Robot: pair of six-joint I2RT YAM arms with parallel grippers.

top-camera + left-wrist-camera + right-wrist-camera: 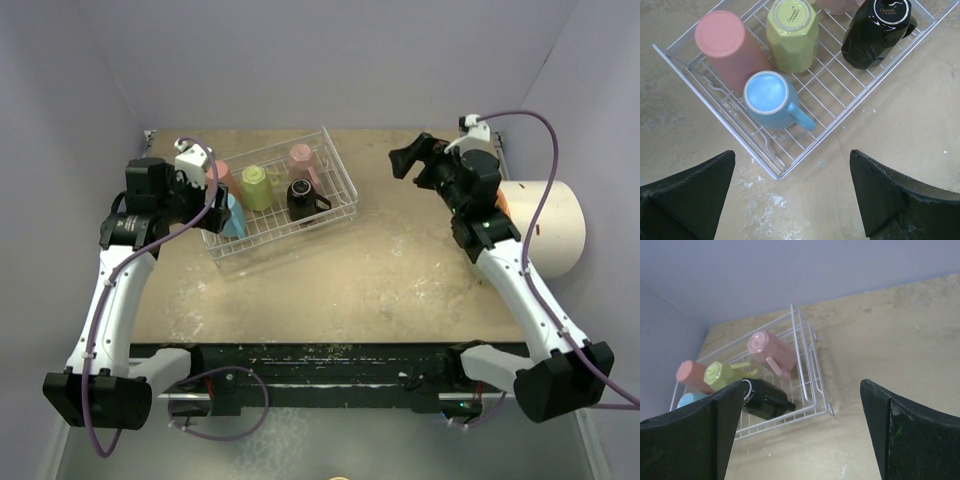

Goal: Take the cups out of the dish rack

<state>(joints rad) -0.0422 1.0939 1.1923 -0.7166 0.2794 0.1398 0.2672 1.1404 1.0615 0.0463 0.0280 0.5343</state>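
Step in hand (judged): approach first cup; all five are in the dish rack [837, 87].
Left jaws: released, spread wide, empty, above rack corner.
Blue cup [771, 100]: just ahead of left jaws, roughly centred between them, seemingly base-up, handle toward rack's long front rail.
Advice: descend straight, straddle body clear of handle, avoid coral cup [727, 47] close behind, avoid wire rim.
Right jaws: released, empty, well apart from rack; black cup [765, 399] and pink cup [771, 352] nearest.
Place on counter [900, 115].
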